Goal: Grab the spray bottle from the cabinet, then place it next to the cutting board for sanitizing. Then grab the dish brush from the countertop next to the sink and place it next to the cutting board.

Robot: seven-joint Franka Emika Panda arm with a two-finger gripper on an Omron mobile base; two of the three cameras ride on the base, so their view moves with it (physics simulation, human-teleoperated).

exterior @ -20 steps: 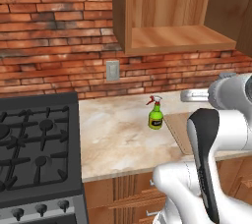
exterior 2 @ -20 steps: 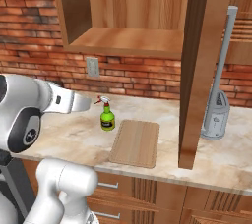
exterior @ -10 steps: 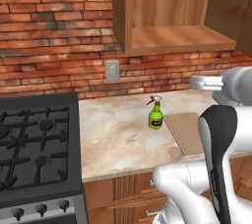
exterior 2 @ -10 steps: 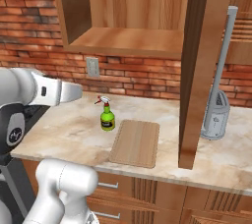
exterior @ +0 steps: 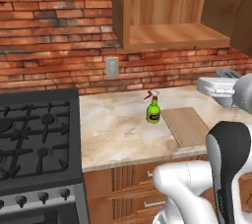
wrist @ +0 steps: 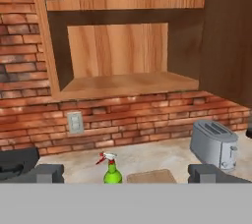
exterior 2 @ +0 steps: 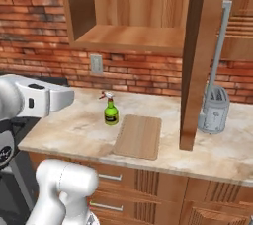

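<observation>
The arm reaches level above the worktop [exterior 2: 74, 125], its claw [wrist: 125, 174] spread wide and empty, facing the spray bottle [wrist: 112, 171] and cabinet [wrist: 128, 83].

Red brick wall [exterior: 54, 36] behind, fitted with a pale outlet plate [exterior: 112, 67]. Black gas stove [exterior: 34, 144] at left, knobs along its front. Silver toaster [exterior 2: 213, 110] at right. Wooden base drawers [exterior 2: 148, 189] with metal handles below. Even, flat lighting.
</observation>
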